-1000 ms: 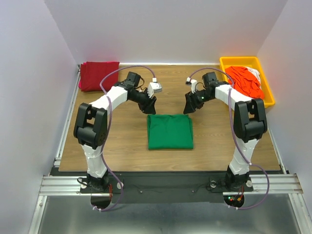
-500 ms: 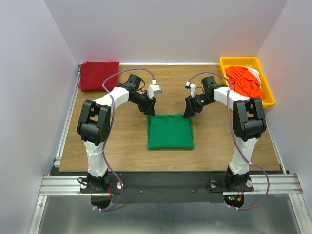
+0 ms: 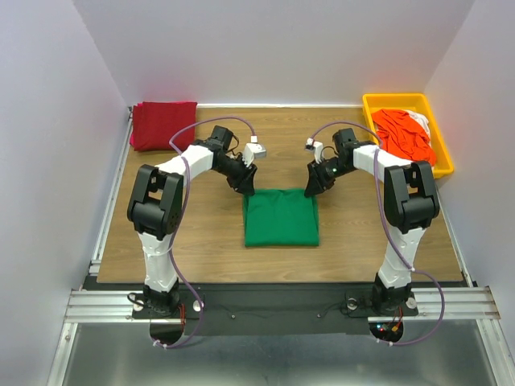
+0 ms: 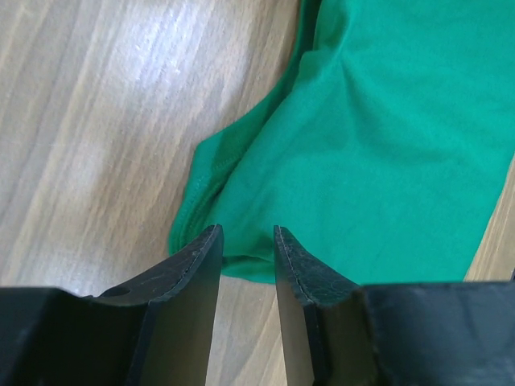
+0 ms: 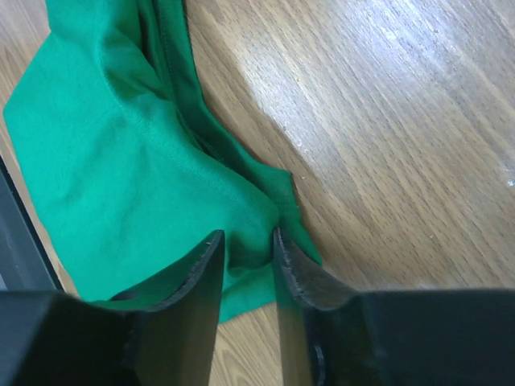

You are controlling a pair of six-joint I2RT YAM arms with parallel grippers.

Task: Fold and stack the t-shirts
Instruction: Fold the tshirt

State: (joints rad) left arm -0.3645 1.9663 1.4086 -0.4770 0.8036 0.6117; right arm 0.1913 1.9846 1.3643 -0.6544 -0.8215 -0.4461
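Note:
The bright green t-shirt (image 3: 282, 219) lies folded in a rectangle at the table's middle. My left gripper (image 3: 248, 190) is at its far left corner, and my right gripper (image 3: 308, 190) is at its far right corner. In the left wrist view the fingers (image 4: 245, 233) are nearly together with the green cloth's (image 4: 386, 145) edge pinched at their tips. In the right wrist view the fingers (image 5: 248, 235) squeeze a bunched fold of green cloth (image 5: 105, 145). A dark red t-shirt (image 3: 163, 125) lies folded at the far left corner.
A yellow plastic tray (image 3: 372, 100) at the far right holds a crumpled orange-red t-shirt (image 3: 406, 133) and a bit of white cloth (image 3: 420, 118). Bare wood lies between the green shirt and the back edge. Walls close in on three sides.
Both grippers have moved down and inward from above the table to the green shirt's far corners, and their fingers have closed onto the cloth.

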